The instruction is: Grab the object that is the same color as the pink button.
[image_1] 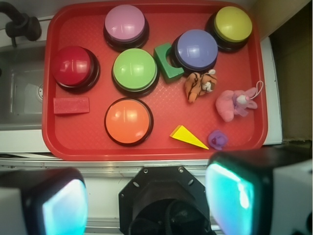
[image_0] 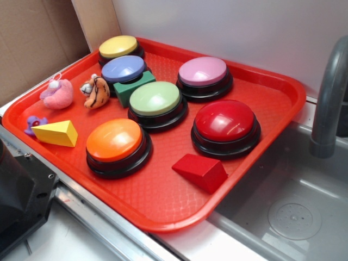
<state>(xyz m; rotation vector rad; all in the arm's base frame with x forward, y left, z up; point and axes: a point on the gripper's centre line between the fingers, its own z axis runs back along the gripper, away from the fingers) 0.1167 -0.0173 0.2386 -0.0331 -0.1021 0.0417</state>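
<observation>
The pink plush toy (image_0: 57, 93) with a white bead and loop lies at the left edge of the red tray (image_0: 255, 157), next to the orange tiger plush (image_0: 95, 91). In the wrist view the pink plush (image_1: 234, 104) is at the right of the tray. The pink button (image_0: 203, 73) stands at the back of the tray, and shows at the top of the wrist view (image_1: 125, 24). My gripper (image_1: 146, 203) is open and empty, high above the counter in front of the tray, with its teal pads (image_1: 230, 193) wide apart. In the exterior view the gripper is out of frame.
The tray also holds yellow (image_0: 118, 47), blue-lavender (image_0: 123, 69), green (image_0: 155, 100), orange (image_0: 115, 141) and red (image_0: 225, 122) buttons, a green block (image_0: 132, 87), a yellow wedge (image_0: 54, 133), a red wedge (image_0: 201, 171) and a purple toy (image_0: 33, 123). A sink (image_0: 288, 212) and faucet (image_0: 329, 92) lie right. The robot base (image_1: 171, 200) is below the gripper.
</observation>
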